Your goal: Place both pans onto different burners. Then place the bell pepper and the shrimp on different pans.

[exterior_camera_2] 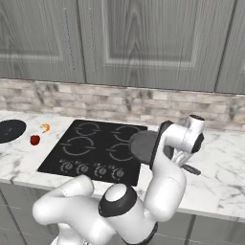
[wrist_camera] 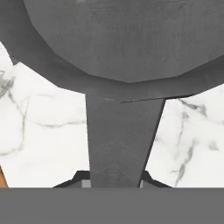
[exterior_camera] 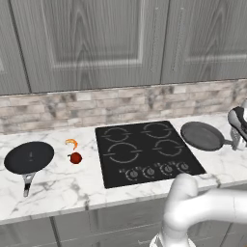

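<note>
While the grey pan (exterior_camera: 201, 135) is held in the air near the cooktop's right edge, the black pan (exterior_camera: 29, 157), pepper (exterior_camera: 75, 157) and shrimp (exterior_camera: 72, 143) lie toward the left end. From the right, my claw (exterior_camera_2: 183, 160) hangs at the handle (exterior_camera_2: 191, 169). Up close, my claw (wrist_camera: 114, 177) is clamped on that handle (wrist_camera: 120, 135): stiff, thin, likely tip-heavy.

counter (exterior_camera: 58, 190): marble | on it: cooktop (exterior_camera: 144, 152), black pan (exterior_camera: 29, 157), pepper (exterior_camera: 75, 157), shrimp (exterior_camera: 72, 143) | held above it: grey pan
</note>
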